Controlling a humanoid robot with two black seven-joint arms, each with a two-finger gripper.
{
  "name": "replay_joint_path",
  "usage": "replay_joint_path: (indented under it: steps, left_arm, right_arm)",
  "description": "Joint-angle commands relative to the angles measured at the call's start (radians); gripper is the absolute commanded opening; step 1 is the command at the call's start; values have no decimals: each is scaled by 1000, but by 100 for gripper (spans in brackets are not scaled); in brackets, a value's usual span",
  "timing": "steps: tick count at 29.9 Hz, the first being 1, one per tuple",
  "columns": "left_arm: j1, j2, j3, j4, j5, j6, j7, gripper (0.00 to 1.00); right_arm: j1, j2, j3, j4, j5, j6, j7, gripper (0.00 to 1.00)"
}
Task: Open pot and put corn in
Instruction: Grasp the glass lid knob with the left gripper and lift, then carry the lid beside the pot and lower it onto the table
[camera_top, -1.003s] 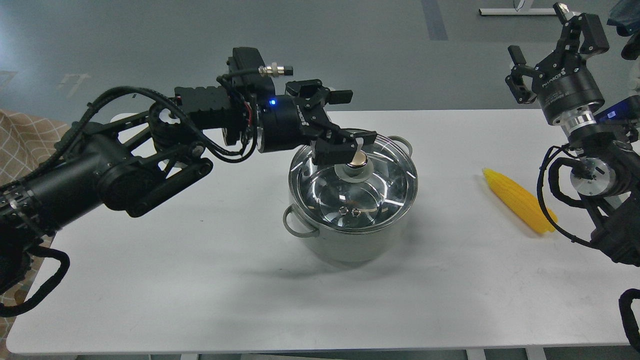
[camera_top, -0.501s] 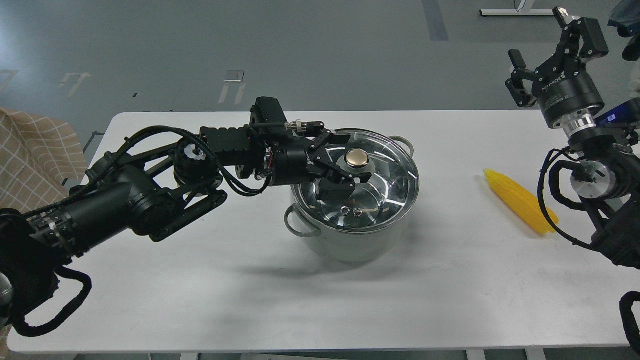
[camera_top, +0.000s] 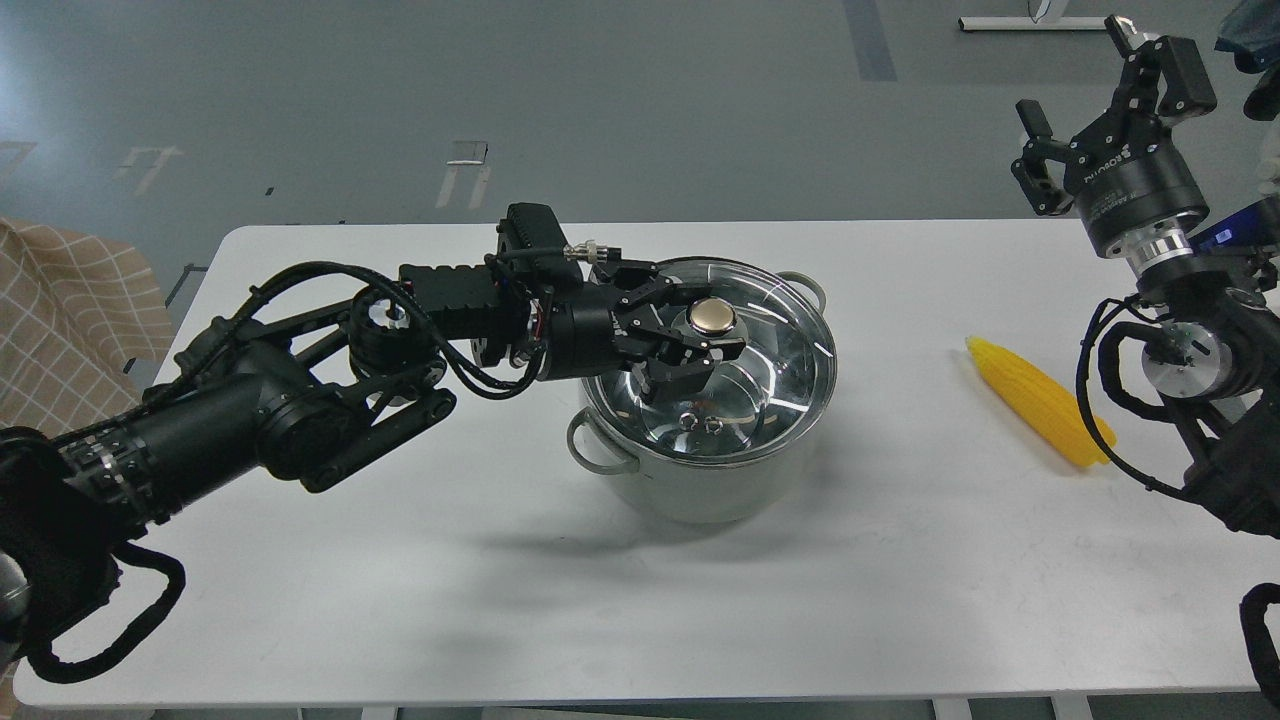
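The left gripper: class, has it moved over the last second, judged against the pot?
Yes. The left gripper has come down from above the lid to the knob, its fingers now either side of it. The pot stayed put.

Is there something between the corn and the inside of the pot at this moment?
Yes. The glass lid sits on the pot and closes its opening. The left gripper is at the brass knob, fingers on either side. The corn lies on the table to the pot's right, with bare table between them.

The pot (camera_top: 708, 400) (lid (camera_top: 760, 330) on it) stands mid-table (camera_top: 400, 560); the corn (camera_top: 1040, 415) lies right.
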Motion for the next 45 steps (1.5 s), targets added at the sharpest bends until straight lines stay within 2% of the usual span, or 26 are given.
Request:
replay_joint_path:
  steps: [1,4,6,7,8,10,13,23,26,27,32,35,38,41,43,45]
  left_arm:
    - [0,-20,-3,12,0,2,0,72]
    - [-2,-21,-5,15,1,2,0,70]
    - [-2,-23,-5,15,3,2,0,55]
    - [0,-21,-5,17,3,2,0,38]
    - [0,-21,-5,15,3,2,0,30]
    - [-2,-21,-6,15,3,2,0,21]
    - [-3,-23,-9,15,1,3,0,16]
    - [-106,16,-40,-2,-54,2,0,18]
    - [-163,124,-42,-28,-147,-3,0,18]
    - [-163,125,-42,-28,-147,-3,0,18]
    - [-149,388,-39,-111,-227,2,0,18]
    - [-105,494,-37,-109,-279,8,0,18]
    - [15,574,-23,-102,-368,68,0,19]
    - [131,608,-22,-97,-371,146,0,20]
    - [246,602,-32,-79,-367,239,0,20]
    - [306,594,-40,-66,-365,292,0,20]
  right_arm:
    - [0,0,0,0,1,0,0,99]
    - [-1,0,0,0,0,0,0,99]
    - [-9,0,0,1,0,0,0,99]
    - [-12,-2,1,3,0,0,0,99]
    - [-12,-2,0,3,0,0,0,99]
    - [-18,-4,0,10,0,0,0,99]
    - [-24,-7,2,12,0,0,0,99]
    - [-34,-8,2,18,0,0,0,99]
    - [-35,-11,2,21,0,0,0,99]
    - [-35,-11,2,21,0,0,0,99]
    - [-44,-34,2,38,0,0,0,99]
    - [-51,-43,2,47,0,0,0,99]
    - [-57,-56,1,50,0,0,0,99]
    - [-63,-56,0,50,0,0,0,99]
    - [-67,-54,2,50,-2,0,0,99]
    - [-75,-51,2,50,-4,0,0,99]
